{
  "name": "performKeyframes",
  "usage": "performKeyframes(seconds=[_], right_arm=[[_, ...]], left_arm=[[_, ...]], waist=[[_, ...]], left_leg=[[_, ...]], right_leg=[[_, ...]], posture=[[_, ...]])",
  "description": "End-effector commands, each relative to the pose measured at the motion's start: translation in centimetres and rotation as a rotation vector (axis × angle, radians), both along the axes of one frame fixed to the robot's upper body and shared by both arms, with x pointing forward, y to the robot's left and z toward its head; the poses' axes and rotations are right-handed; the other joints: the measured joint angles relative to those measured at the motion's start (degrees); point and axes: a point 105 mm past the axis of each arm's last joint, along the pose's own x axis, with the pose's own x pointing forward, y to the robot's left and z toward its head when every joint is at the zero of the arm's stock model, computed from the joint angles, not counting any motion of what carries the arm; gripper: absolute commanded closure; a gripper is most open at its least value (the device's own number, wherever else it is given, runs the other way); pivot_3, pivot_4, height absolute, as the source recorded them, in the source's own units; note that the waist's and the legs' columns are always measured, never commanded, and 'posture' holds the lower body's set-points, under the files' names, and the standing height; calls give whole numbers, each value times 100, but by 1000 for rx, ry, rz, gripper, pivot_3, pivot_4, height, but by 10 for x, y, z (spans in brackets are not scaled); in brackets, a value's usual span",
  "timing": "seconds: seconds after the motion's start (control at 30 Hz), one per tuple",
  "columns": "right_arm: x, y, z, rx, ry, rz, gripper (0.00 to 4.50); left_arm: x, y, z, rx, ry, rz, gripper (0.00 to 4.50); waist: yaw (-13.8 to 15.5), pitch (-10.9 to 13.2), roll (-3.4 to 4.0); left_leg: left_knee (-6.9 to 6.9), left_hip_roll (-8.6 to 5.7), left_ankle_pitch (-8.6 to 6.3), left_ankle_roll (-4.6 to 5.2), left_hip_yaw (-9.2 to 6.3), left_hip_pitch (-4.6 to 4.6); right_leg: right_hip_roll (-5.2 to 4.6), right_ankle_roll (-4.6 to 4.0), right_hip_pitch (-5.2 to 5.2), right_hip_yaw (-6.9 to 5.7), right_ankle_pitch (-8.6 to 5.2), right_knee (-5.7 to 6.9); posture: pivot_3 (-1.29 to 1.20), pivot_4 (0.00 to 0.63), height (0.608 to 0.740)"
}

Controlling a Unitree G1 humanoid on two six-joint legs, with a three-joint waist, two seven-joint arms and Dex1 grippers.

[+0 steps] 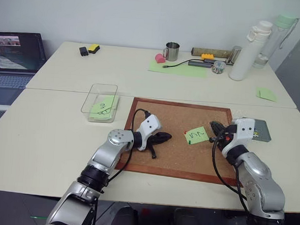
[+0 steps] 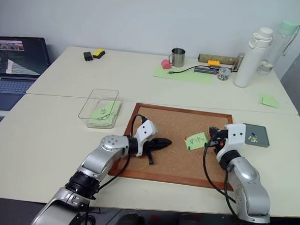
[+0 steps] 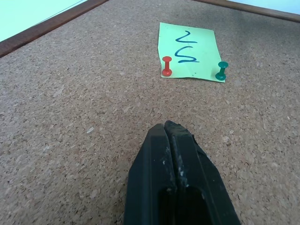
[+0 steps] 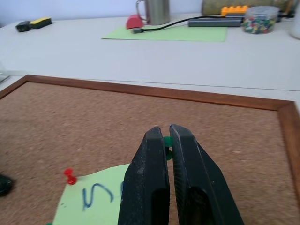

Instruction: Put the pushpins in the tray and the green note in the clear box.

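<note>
Two cream desks [image 1: 51, 137] stand pushed together against a pale wall, a laptop [image 1: 15, 58] open at the far left. On the near desk lies one cork board [image 1: 172, 160] in a reddish wooden frame.

One green note [image 1: 196, 135] with a zigzag squiggle lies flat on the board, right of centre, its edges turned slightly askew to the frame. Three pushpins can be counted on or just above the board: a red pushpin [image 3: 167, 66] and a green pushpin [image 3: 221, 71] stand at two corners of the note, and a second green pushpin [image 4: 167, 141] is pinched between the tips of the right gripper [image 4: 163, 136], which hangs just above the note's right edge.

The left gripper [image 3: 169, 131] rests low over bare cork, its jaws pressed together and holding nothing, pointing toward the note.

One clear box [image 1: 99, 102] sits just off the board's left corner with a scribbled green note [image 1: 104, 108] inside. One dark grey tray [image 1: 261, 130] lies off the board's right edge, behind the right arm.

On the far desk stand a metal mug [image 1: 171, 51], two bottles [image 1: 250, 50] and a large green sheet [image 1: 178, 68].
</note>
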Motion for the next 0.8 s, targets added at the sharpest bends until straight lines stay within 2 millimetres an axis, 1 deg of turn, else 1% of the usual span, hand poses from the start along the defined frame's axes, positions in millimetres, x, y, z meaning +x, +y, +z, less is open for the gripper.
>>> performKeyframes(seconds=[0.03, 0.13, 0.3, 0.47, 0.53, 0.57, 0.6, 0.63, 0.67, 0.8], right_arm=[[8, -52, 13, -51, -54, -246, 4466], [13, -80, 11, -32, -31, -350, 4466], [20, -115, 8, -12, -3, -451, 4466], [29, -135, 2, 23, 34, -473, 4466], [31, -141, 4, 36, 33, -478, 4466], [32, -142, 4, 41, 31, -474, 3956], [32, -143, 5, 39, 28, -469, 3951], [32, -141, 6, 40, 27, -449, 3838], [32, -141, 6, 37, 26, -441, 3486], [29, -141, 10, 42, 11, -415, 2578]], left_arm=[[-1, 9, -18, 56, 50, 26, 4500], [-1, 10, -18, 59, 47, 28, 4500], [-2, 10, -18, 58, 47, 28, 4500], [-3, 11, -18, 56, 49, 33, 4500], [-3, 11, -17, 53, 51, 36, 4500], [-3, 11, -17, 52, 51, 38, 4500], [-3, 12, -17, 52, 51, 40, 4500], [-3, 12, -17, 53, 50, 41, 4500], [-3, 12, -18, 56, 48, 42, 4500], [-4, 12, -17, 54, 48, 45, 4500]], waist=[[1, 0, 0], [1, 0, 0], [-1, 0, 1], [-10, 0, 2], [-10, 0, 4], [-10, 0, 4], [-10, -1, 5], [-10, -1, 5], [-10, -1, 5], [-11, -1, 5]], left_leg=[[0, 0, 0, 0, 1, 0], [-2, 0, 0, 0, 2, 1], [-8, 0, 0, 0, 10, 7], [-10, 0, 0, 0, 16, 13], [-12, 0, 0, 1, 19, 16], [-13, 0, 0, 1, 18, 16], [-14, 0, 0, 1, 18, 16], [-14, 0, 0, 1, 19, 17], [-14, 0, 0, 1, 19, 17], [-14, 2, 0, 1, 21, 18]], right_leg=[[0, 0, 0, 1, 0, 0], [-1, 0, 0, 1, 0, -1], [0, 0, 0, 9, 0, -1], [1, 0, 2, 18, 0, -2], [0, 0, 2, 22, 0, -2], [0, 0, 3, 22, 0, -2], [0, 0, 3, 22, 0, -2], [0, 0, 3, 23, 0, -2], [0, 0, 3, 24, 0, -2], [0, 0, 3, 27, 0, -3]], posture=[[0, 150, 740], [0, 150, 740], [0, 150, 740], [0, 150, 740], [0, 150, 740], [0, 150, 740], [0, 150, 740], [0, 150, 740], [0, 150, 740], [0, 150, 740]])
